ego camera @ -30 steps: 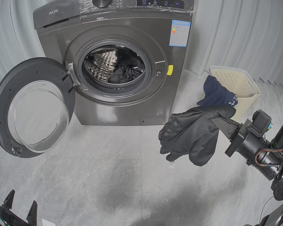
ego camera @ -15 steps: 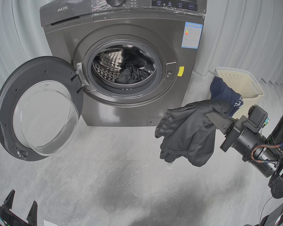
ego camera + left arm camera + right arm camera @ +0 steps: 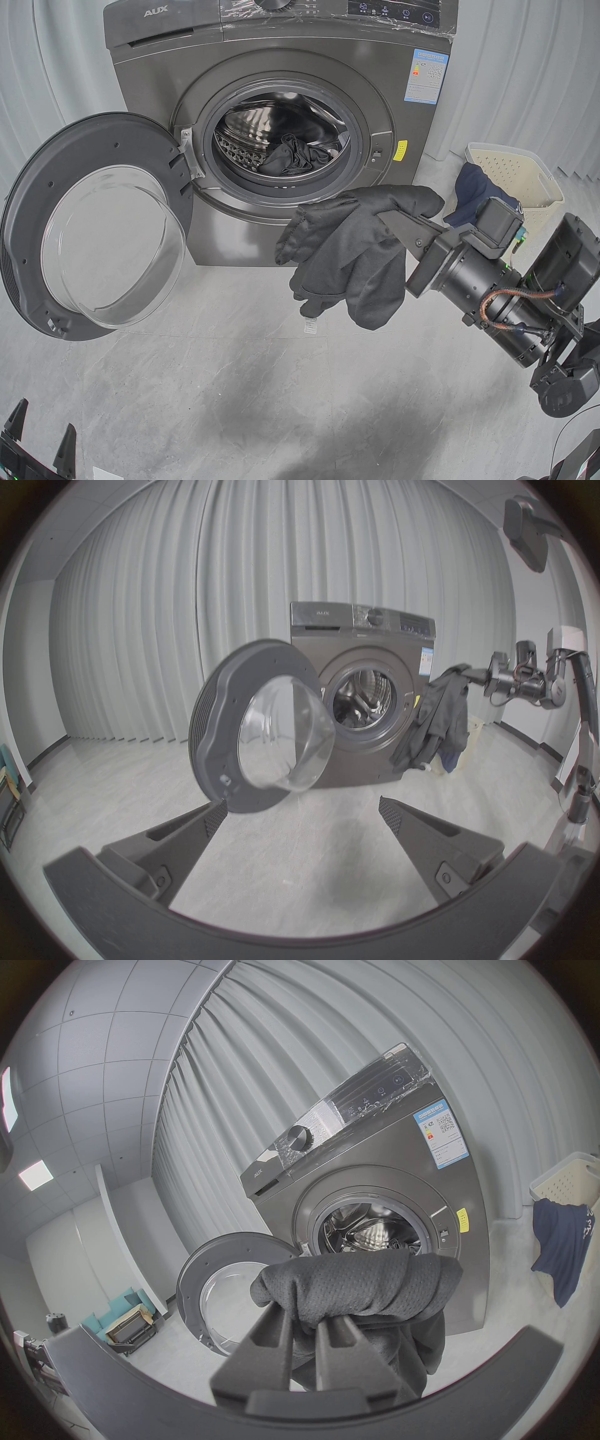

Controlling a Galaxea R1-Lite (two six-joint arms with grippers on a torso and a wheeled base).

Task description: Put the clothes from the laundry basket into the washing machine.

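Pinching one dark garment (image 3: 356, 250), right fingers (image 3: 407, 229) face one washer (image 3: 287, 59).

Pale grey tiled floor (image 3: 187, 387). Standing on it, back by the curtain (image 3: 56, 56), a grey washing machine (image 3: 281, 56) with door (image 3: 37, 206) swung open to the left. Just right of that, a cream laundry basket (image 3: 519, 172).

The washing machine (image 3: 375, 87) mouth gapes open, door (image 3: 94, 225) swung wide left; 1 dark garment (image 3: 294, 157) lies low in its drum (image 3: 259, 122).
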